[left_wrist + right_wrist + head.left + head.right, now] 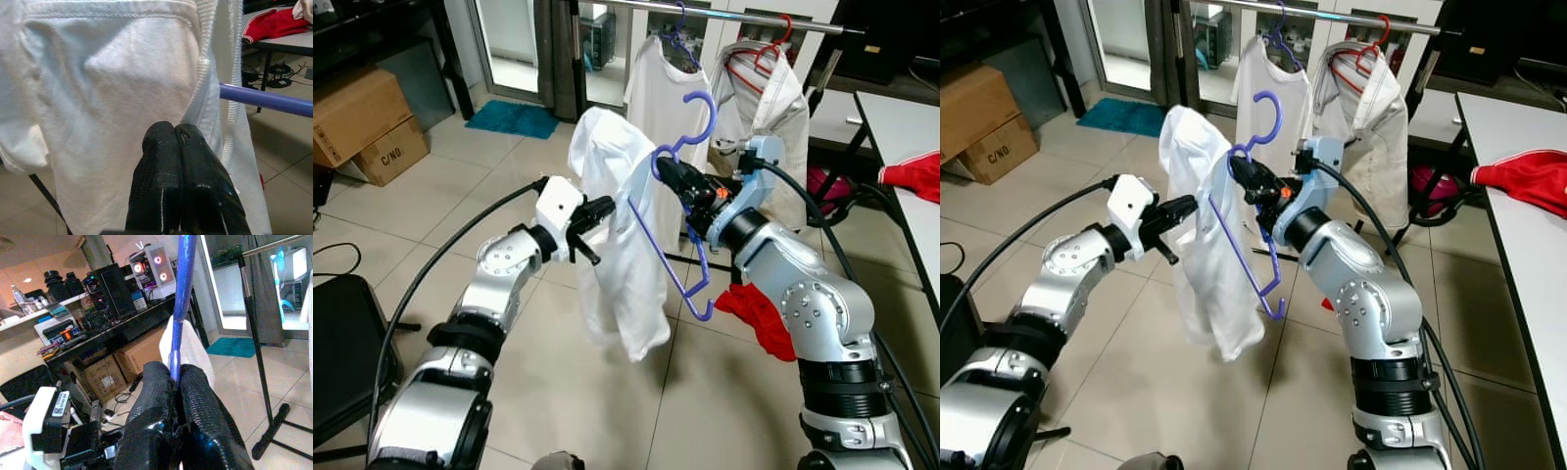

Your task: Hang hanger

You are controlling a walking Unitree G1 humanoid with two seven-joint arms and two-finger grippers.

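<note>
One purple hanger (677,211), hook up and half-draped in a white shirt (615,245), is what we see clamped in the right gripper (668,172). Our left gripper (603,209) is pinched together against the shirt; whether it grips cloth, we cannot tell.

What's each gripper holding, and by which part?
Right gripper clamps the purple hanger just below its hook. Left gripper, fingers together against the shirt: whether it holds any cloth, we cannot tell.
</note>
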